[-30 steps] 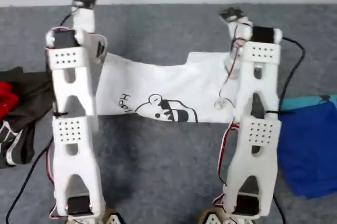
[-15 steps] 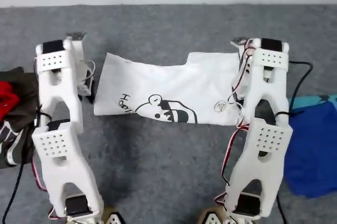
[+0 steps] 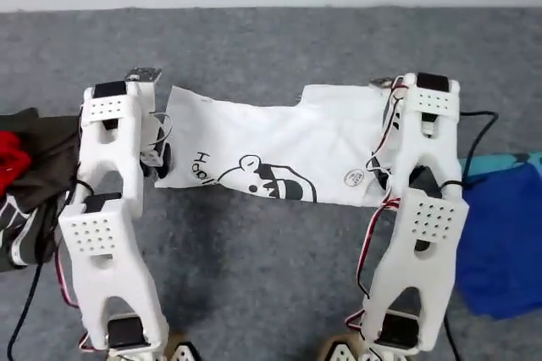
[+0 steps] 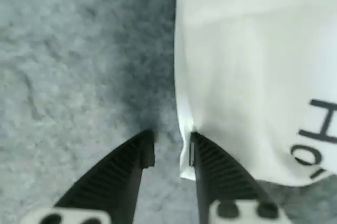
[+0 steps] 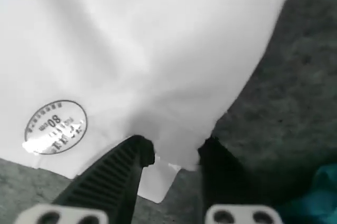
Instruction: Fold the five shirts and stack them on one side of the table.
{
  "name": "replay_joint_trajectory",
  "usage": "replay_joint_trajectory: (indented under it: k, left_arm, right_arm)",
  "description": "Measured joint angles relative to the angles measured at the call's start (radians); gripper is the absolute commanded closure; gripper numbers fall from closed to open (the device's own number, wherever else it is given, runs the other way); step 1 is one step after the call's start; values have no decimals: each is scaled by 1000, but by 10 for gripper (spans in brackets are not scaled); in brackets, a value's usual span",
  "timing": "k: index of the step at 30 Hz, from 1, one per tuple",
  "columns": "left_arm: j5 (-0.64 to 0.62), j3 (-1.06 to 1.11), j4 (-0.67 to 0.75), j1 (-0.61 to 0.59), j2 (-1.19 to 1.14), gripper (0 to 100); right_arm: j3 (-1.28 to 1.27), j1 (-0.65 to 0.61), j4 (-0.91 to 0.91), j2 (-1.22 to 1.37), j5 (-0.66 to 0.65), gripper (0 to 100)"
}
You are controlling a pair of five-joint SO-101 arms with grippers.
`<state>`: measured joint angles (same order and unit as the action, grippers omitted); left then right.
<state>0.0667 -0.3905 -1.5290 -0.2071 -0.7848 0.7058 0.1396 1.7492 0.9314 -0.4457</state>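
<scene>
A folded white shirt (image 3: 271,145) with a black cartoon print lies across the grey table between the two arms. My left gripper (image 3: 157,158) is at the shirt's left edge. In the left wrist view it (image 4: 168,150) stands open low over the table, the white shirt's (image 4: 242,77) edge lying between its fingers. My right gripper (image 3: 378,176) is at the shirt's near right corner. Here too the fingers (image 5: 174,153) are open, with puckered white cloth (image 5: 147,50) and a small label (image 5: 157,182) between them.
A heap of dark and red clothes (image 3: 25,183) lies at the left edge. A blue shirt (image 3: 500,242) over a teal one (image 3: 500,162) lies at the right edge. Bare grey table (image 3: 262,268) stretches between the arm bases.
Both arms have drawn back from the far side of the shirt and come down at its left and right ends. The shirt has barely shifted.
</scene>
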Motion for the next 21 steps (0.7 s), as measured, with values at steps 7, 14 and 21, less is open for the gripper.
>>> replay_joint_trajectory:
  k: [7, 14, 21]
  left_arm:
    - [-2, -140, -84, 14, -87, 987]
    - [0, -269, -199, 20, -138, 986]
    - [0, -278, -206, 21, -132, 887]
  right_arm:
    - [0, -2, 0, 2, 0, 988]
    - [-17, -2, 2, -52, 0, 988]
    - [-21, -2, 2, -72, 0, 988]
